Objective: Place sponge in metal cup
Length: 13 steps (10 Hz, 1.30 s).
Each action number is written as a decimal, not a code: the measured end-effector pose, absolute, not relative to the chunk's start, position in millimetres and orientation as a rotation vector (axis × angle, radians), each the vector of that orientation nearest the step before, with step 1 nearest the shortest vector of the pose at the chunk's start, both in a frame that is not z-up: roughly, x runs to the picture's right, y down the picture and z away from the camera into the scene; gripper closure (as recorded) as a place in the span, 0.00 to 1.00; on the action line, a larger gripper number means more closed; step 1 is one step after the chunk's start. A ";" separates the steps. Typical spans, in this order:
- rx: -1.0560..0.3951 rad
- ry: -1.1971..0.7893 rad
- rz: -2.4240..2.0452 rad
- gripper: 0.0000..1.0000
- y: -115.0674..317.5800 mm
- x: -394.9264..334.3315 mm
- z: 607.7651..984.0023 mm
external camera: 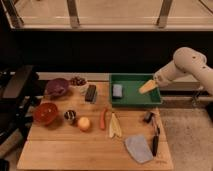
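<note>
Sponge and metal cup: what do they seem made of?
The sponge, lying in the green tray, looks like soft matte foam, pale blue-grey. The metal cup seems dark polished metal, from its faint glints. The gripper hovers over the tray's right side.
</note>
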<state>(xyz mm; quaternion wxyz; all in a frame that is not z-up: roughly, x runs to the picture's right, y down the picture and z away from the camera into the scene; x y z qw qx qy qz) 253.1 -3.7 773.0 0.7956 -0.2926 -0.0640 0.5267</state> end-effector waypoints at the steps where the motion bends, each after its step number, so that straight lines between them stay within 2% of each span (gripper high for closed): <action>1: -0.616 -0.129 1.161 0.33 -4.5 252.4 774.8; 5: -0.524 -0.121 1.333 0.33 -9.6 243.6 788.6; 9: -0.515 -0.126 1.405 0.33 -17.2 229.7 813.6; 13: -0.531 -0.106 1.445 0.33 -27.6 197.9 864.0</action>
